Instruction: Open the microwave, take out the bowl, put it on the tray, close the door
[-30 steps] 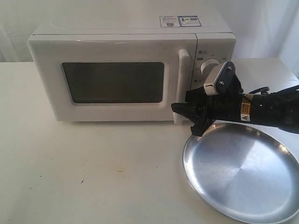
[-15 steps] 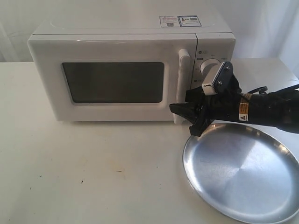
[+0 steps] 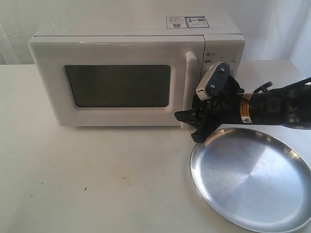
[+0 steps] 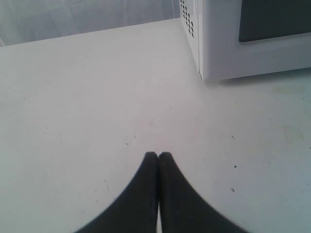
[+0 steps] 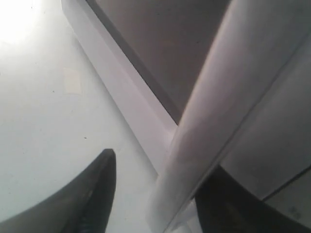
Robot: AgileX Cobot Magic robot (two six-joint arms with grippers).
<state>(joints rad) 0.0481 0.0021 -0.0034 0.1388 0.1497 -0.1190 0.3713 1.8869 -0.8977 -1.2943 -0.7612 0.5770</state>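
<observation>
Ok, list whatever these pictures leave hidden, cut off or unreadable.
Bowl: unseen; the shut door with its dark window hides the inside, exterior view.
Stickers on the microwave: print too small, exterior view.
Tray: rim cut off at the right edge, exterior view.
Left gripper: outside exterior view.

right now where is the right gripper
In the exterior view the right gripper is right of centre, at the lower end of the door handle, just above the tray's far-left rim; its wrist view shows the open jaws straddling that handle.
</observation>
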